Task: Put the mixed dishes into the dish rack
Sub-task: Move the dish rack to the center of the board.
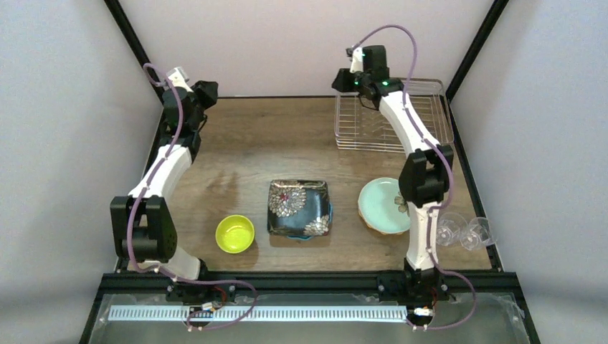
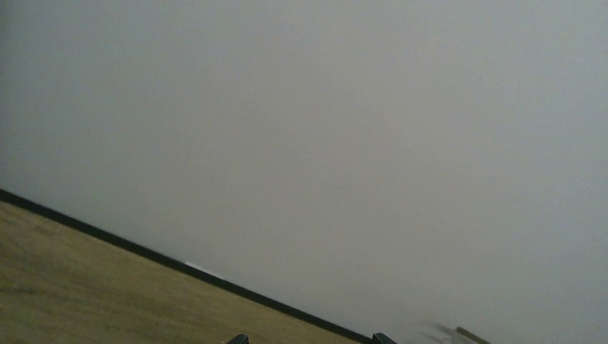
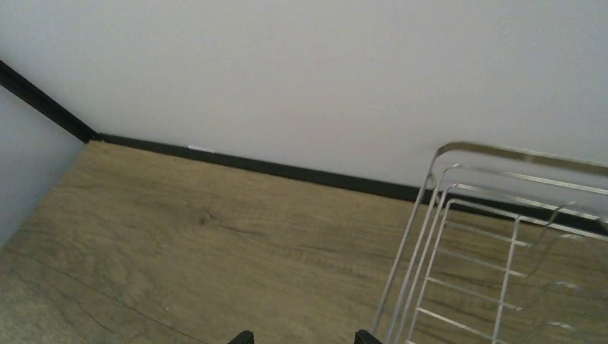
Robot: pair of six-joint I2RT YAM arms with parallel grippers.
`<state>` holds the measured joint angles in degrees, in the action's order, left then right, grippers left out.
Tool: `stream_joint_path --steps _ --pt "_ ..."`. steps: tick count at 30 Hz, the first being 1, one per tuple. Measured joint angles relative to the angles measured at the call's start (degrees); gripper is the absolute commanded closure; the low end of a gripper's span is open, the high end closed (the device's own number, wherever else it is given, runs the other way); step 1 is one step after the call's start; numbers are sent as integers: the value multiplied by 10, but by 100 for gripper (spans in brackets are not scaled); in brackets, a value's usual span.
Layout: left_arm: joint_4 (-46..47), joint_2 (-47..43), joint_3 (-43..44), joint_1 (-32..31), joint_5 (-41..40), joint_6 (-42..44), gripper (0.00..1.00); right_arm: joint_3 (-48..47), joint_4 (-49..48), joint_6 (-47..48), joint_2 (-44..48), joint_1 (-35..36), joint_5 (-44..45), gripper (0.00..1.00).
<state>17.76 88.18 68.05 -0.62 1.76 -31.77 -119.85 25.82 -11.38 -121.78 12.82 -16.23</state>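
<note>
Top external view, nearest row first: all dishes lie on the table on the near side of the dish rack [image 1: 358,133].

- Small yellow-green bowl [image 1: 235,233]: farthest from the rack, near and well to its left, upright.
- Black square floral plate [image 1: 298,207]: near and left of the rack, lying flat on a teal plate [image 1: 308,239], of which only a sliver shows.
- Round mint flower plate [image 1: 383,206]: straight in front of the rack and the closest dish to it. A brownish rim under its left edge suggests another plate beneath.
- Clear glass [image 1: 476,232]: near and right of the rack, at the table's right edge. It may be two pieces; I cannot tell.

The rack sits at the far right corner. No dish stands in it.

My right fingers [image 3: 242,337] hover high at the rack's left end; the right wrist view shows its wire corner just beside them. My left fingers [image 2: 239,338] are raised well to the left of the rack, aimed at the wall. Both pairs are spread apart with nothing between them.

Step in hand, as I judge it: approach for the first pick; loading is not yet begun.

Next move calls for:
1. Bringing the right arm back and down to the mint plate.
2. A rim grip, since the plate lies flat on another.
3. Tilting it upright between the prongs.
</note>
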Motion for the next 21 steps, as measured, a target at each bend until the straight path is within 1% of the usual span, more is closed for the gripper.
stream_joint_path --steps 4,7,13,21 --pt "-14 8 0 0 -3 0 0 -61 58 9 -46 31 44 21" --pt "-16 8 0 0 -5 0 0 -97 94 13 -75 43 94 22" --pt "-21 8 0 0 -7 -3 0 -104 139 14 -97 55 181 24" --pt "-19 8 -10 0 -6 -16 0 -103 162 19 -122 68 228 24"
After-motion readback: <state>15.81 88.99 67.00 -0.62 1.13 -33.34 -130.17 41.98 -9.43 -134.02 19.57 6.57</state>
